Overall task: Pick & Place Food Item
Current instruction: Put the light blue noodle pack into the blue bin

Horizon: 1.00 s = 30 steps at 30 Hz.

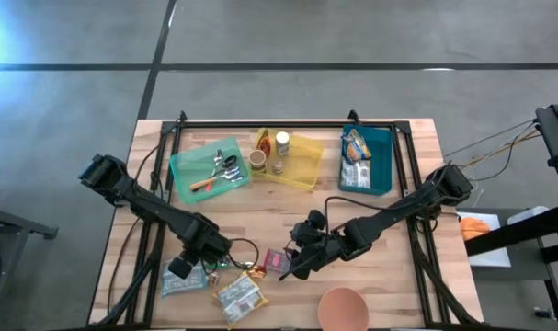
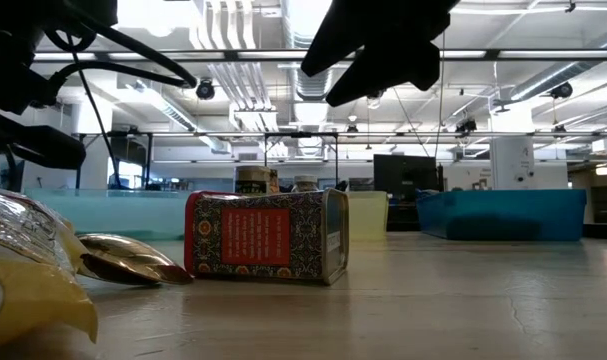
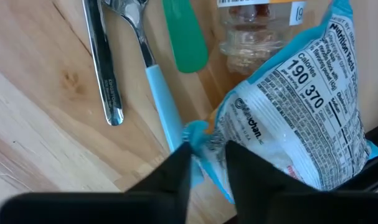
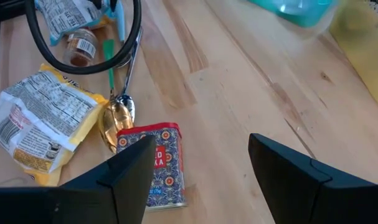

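A blue-and-white snack bag (image 3: pixel 301 106) lies flat on the table near the front left, and my left gripper (image 3: pixel 207 152) is closing on its edge; from above, the gripper (image 1: pixel 188 268) covers part of the bag (image 1: pixel 179 281). A yellow snack bag (image 1: pixel 239 296) lies to its right. A red tin (image 4: pixel 154 165) lies on its side in the middle front. My right gripper (image 4: pixel 210 180) hovers open just above and beside the tin (image 1: pixel 277 262), touching nothing. My left gripper has the bag's blue sealed end (image 3: pixel 198 135) between its two fingers (image 3: pixel 176 171), which are still apart. The fingers come steeply from above and stand across the seam. The rest of the bag lies on the table, label side up.
A small jar (image 3: pixel 257 31), a green-handled utensil (image 3: pixel 184 34), a blue-handled fork (image 3: pixel 157 93) and a silver handle (image 3: pixel 104 68) lie by the bag. A gold spoon (image 4: pixel 117 121) lies next to the tin. A pink bowl (image 1: pixel 343 308) stands front right. Green (image 1: pixel 182 179), yellow (image 1: pixel 311 161) and teal (image 1: pixel 381 161) trays line the far side.
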### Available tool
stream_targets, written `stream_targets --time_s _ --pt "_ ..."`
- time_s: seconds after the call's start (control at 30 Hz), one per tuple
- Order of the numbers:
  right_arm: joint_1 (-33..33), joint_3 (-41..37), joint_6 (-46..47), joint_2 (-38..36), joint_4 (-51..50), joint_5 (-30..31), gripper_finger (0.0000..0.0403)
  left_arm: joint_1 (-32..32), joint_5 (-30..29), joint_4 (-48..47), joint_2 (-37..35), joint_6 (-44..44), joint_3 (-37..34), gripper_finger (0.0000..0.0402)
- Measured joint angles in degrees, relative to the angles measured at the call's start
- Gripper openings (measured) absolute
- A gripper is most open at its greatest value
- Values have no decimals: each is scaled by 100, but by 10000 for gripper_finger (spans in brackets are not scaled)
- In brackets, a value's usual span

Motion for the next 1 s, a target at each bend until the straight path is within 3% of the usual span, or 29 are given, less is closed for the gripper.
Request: stream_targets --time_s 0.2,0.57,1.0 --pt "0 -15 24 0 0 -2 256 0 2 -2 0 13 0 8" --pt "28 -41 242 0 257 18 256 4 105 -486 -2 -847 174 1" --pt "189 -1070 335 55 3347 262 256 2 -563 -749 -926 -1703 618 0"
